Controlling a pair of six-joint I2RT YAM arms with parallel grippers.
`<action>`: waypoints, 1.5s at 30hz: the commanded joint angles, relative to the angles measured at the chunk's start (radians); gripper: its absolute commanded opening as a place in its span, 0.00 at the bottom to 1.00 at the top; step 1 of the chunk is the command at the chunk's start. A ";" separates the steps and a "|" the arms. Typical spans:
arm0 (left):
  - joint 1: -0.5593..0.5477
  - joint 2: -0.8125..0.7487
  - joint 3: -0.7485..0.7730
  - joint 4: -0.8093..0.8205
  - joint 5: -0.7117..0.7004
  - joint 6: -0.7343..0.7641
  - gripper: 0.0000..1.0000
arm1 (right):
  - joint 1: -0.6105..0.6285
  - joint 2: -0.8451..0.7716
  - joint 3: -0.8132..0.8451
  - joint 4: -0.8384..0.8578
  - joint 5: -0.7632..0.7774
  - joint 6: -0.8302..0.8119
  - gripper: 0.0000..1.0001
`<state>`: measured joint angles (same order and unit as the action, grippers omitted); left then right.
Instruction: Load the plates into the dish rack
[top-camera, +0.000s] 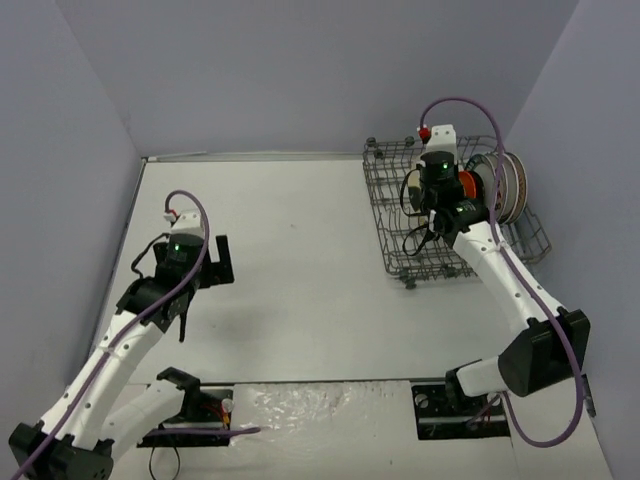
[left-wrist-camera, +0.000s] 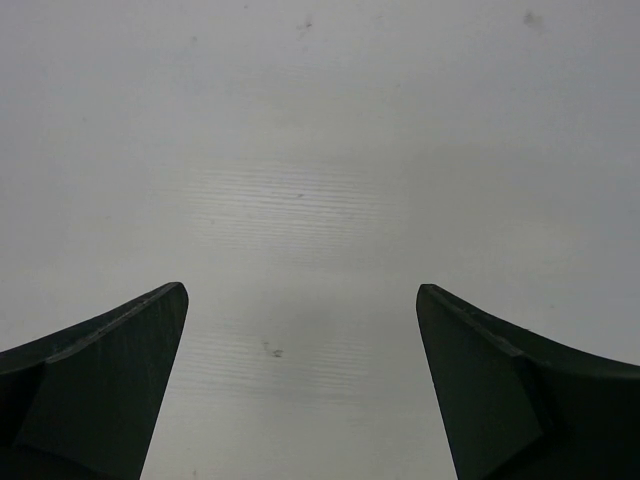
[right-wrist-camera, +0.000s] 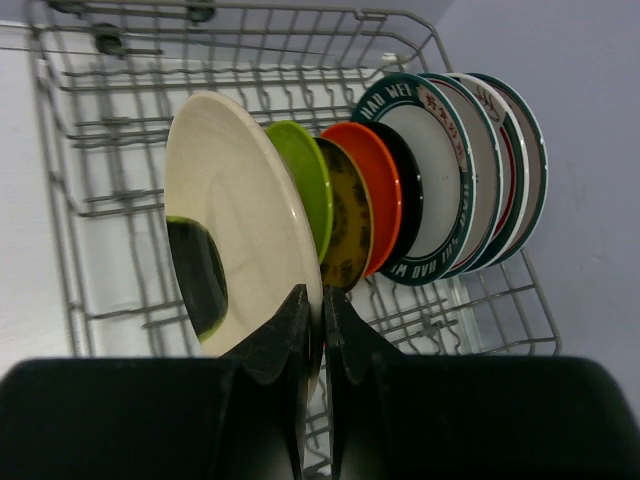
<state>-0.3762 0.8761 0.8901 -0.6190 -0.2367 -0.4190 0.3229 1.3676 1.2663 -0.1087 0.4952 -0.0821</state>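
Nearly loaded: seating the cream plate

Closest in the right wrist view, the right tool (right-wrist-camera: 315, 300) pinches the lower rim of the cream plate (right-wrist-camera: 235, 200), which stands on edge at the front of the row inside the dish rack (right-wrist-camera: 120, 130). Behind it stand the lime-green plate (right-wrist-camera: 305, 170), brown plate (right-wrist-camera: 350, 220), orange plate (right-wrist-camera: 375, 170) and black plate (right-wrist-camera: 408, 190), then the large patterned-rim plates (right-wrist-camera: 440, 150) nearest the far wire wall. To finish well, I judge the rim should settle between tines before the fingers part; the tool should then back straight out without nudging the row. The left tool (left-wrist-camera: 302, 290) hangs spread wide over the counter (left-wrist-camera: 320, 120), well apart from the rack.
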 joint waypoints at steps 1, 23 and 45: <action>0.053 -0.026 -0.041 0.039 -0.085 0.084 0.97 | -0.052 0.115 0.070 0.158 0.148 -0.101 0.00; 0.122 0.013 -0.045 0.090 -0.004 0.091 0.97 | -0.091 0.372 0.077 0.278 0.067 -0.101 0.00; 0.125 -0.014 -0.048 0.096 -0.008 0.098 0.97 | -0.090 0.402 0.010 0.297 -0.052 -0.009 0.50</action>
<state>-0.2604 0.8789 0.8062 -0.5709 -0.2398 -0.3350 0.2344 1.8294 1.2817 0.1419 0.4645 -0.1218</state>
